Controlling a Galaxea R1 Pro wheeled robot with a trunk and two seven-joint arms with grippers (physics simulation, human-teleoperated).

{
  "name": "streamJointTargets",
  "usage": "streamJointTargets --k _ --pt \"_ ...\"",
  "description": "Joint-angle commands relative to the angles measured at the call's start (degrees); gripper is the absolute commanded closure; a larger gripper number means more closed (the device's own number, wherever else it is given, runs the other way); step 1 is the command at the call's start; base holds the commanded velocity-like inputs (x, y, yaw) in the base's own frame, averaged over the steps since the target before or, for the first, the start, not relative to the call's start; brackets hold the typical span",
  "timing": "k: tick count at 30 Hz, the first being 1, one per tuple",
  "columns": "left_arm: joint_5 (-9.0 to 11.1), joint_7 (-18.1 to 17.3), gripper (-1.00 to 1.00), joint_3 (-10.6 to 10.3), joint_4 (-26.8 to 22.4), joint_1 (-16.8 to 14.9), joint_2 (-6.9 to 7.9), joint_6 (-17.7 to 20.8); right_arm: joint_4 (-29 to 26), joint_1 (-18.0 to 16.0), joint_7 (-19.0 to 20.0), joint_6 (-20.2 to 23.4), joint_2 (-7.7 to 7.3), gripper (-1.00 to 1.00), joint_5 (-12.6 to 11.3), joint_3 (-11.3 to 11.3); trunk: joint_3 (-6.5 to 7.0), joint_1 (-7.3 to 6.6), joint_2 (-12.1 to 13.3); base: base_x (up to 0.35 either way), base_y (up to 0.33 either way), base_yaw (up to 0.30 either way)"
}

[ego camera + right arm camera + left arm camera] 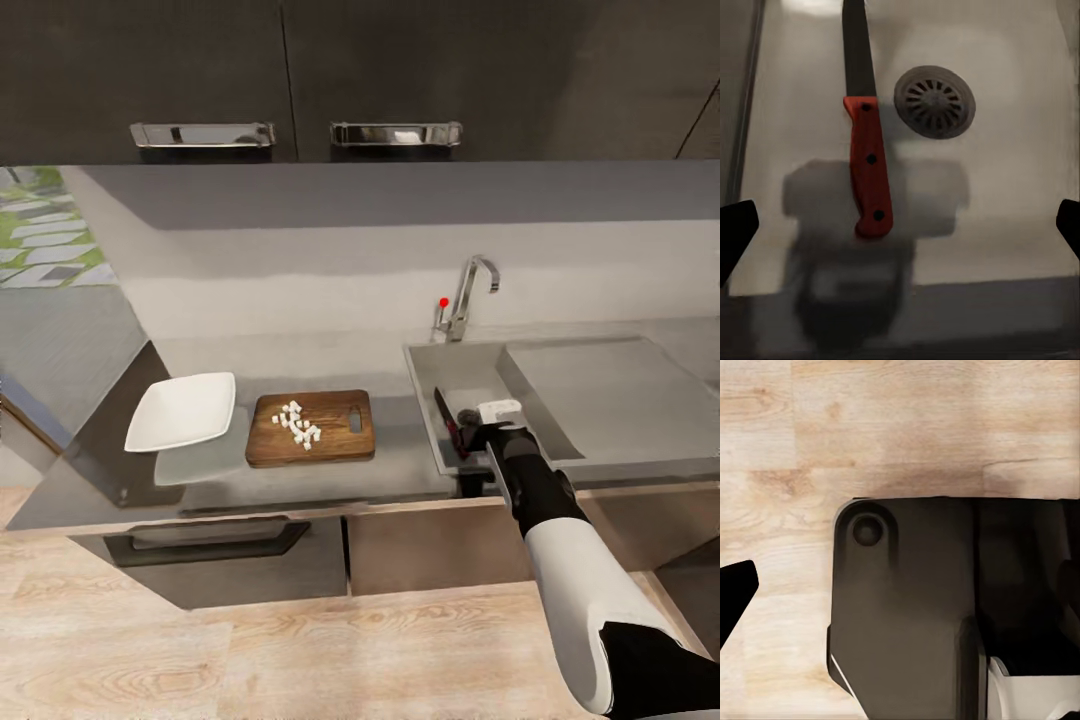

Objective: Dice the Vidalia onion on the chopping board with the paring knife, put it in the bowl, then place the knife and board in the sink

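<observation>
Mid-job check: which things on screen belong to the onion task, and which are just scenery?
Task things:
paring knife, lying in the sink
diced onion on the chopping board
bowl
countertop
right gripper, jaws open

Scenery:
tap
cabinet handles
wooden floor

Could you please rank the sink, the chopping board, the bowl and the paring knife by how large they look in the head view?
1. sink
2. chopping board and bowl: too alike to rank
3. paring knife, partly hidden by the right gripper
</observation>
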Motion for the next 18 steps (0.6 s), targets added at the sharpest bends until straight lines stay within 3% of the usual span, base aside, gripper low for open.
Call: streamJointTargets --k 1,4,11,18 --pt "0.41 0.26 -1.0 -0.48 -0.11 0.01 0.04 -0.1 -1.15 -0.03 0.45 0.13 0.07 -1.0 0.54 -0.25 0.0 0.02 -0.1 -0.051 0.0 0.0" --pt "0.41 0.27 -1.0 -0.48 -0.11 0.01 0.04 -0.1 -3.87 -0.03 0.69 -0.07 0.25 -1.0 0.41 -0.51 0.27 0.02 -0.1 -0.022 0.0 0.0" --pt "0.41 0.25 -1.0 -0.48 -0.11 0.01 0.04 -0.1 -10.75 0.45 4.69 0.24 0.51 -1.0 -2.35 -0.65 0.91 0.02 -0.1 -0.002 0.0 0.0" --pt "0.41 0.26 -1.0 -0.48 0.04 0.01 0.04 -0.1 -19.76 5.04 5.57 0.37 0.75 -1.0 -2.82 -0.59 1.54 0.02 -0.1 -0.041 0.0 0.0"
